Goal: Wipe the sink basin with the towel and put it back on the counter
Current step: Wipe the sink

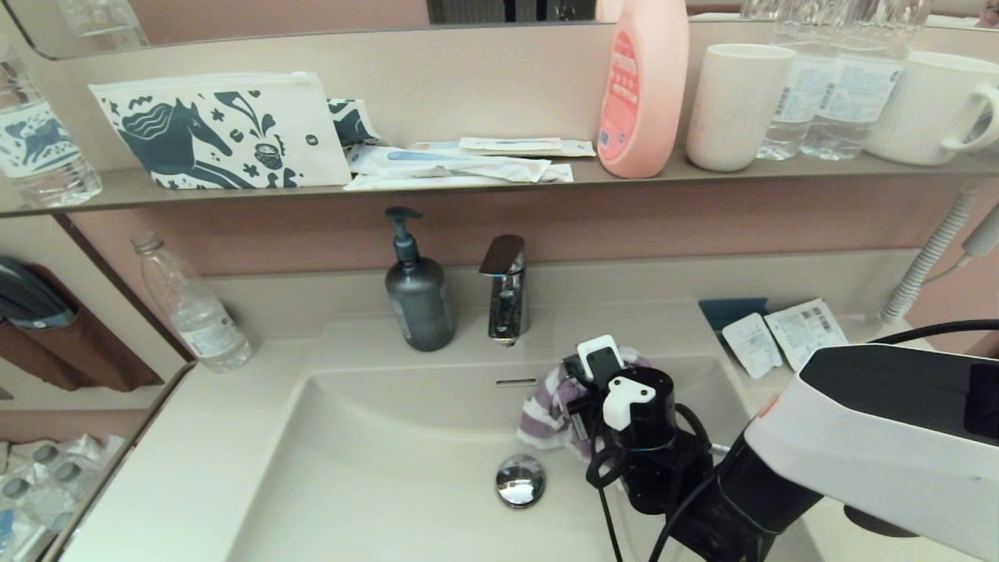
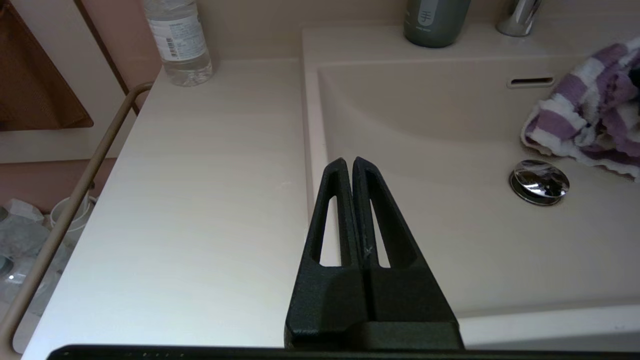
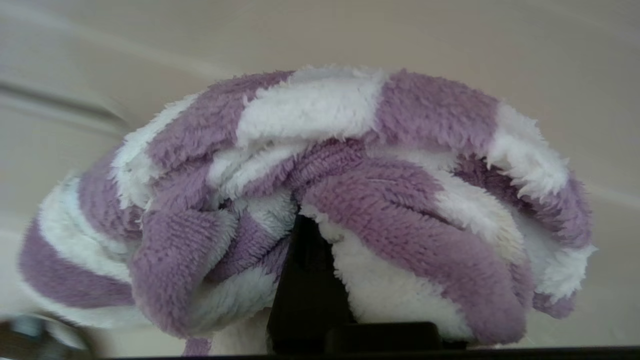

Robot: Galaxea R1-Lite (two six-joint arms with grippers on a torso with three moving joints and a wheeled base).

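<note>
The purple and white striped towel is bunched up inside the sink basin, against its back wall to the right of the overflow slot and just above the chrome drain plug. My right gripper is buried in the towel and shut on it; only one dark finger shows. My left gripper is shut and empty, hovering over the basin's left rim beside the counter. The towel also shows in the left wrist view.
A chrome faucet and grey soap dispenser stand behind the basin. A water bottle is on the left counter and sachets on the right. The shelf above holds a horse-print pouch, a pink bottle and cups.
</note>
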